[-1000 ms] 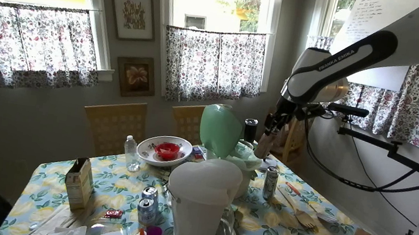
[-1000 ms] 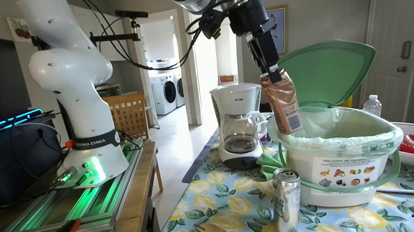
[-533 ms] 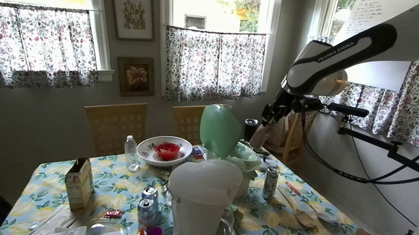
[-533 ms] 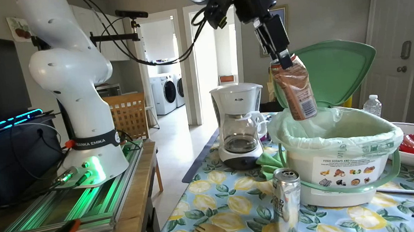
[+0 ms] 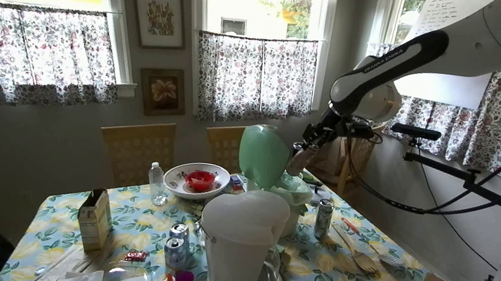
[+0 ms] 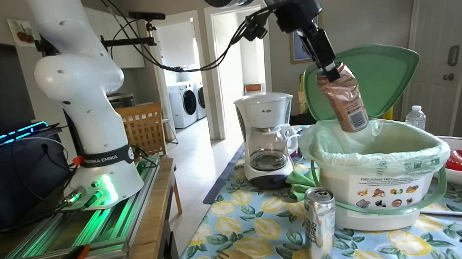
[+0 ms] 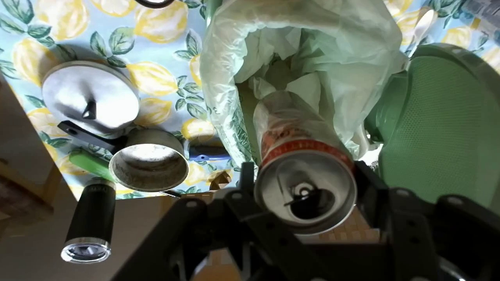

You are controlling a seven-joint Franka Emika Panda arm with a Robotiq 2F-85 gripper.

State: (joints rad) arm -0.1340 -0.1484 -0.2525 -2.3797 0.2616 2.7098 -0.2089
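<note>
1 dented orange-pink can (image 6: 345, 101) is held at a tilt above the mouth of a lined bin (image 6: 375, 220), toward the far right corner of the tabletop (image 5: 320, 275) as seen in an exterior view. The jaws of the gripper (image 7: 306, 179) are clamped on this can near its rim, 1 to each side; the opened top is shown in the wrist view. The bin's green lid (image 6: 386, 78) is raised. Beside the bin, 1 silver can (image 6: 320, 229) is stood upright, and a wooden fork (image 5: 364, 262) is laid nearer the right edge. By the far right corner, a saucepan (image 7: 150, 160), a pot lid (image 7: 107, 93) and a black tumbler (image 7: 91, 216) are grouped. Near the far edge, a red bowl (image 5: 199, 181) is set inside a white bowl (image 5: 175, 180), with 1 clear bottle (image 5: 158, 185) placed upright just beside it.
</note>
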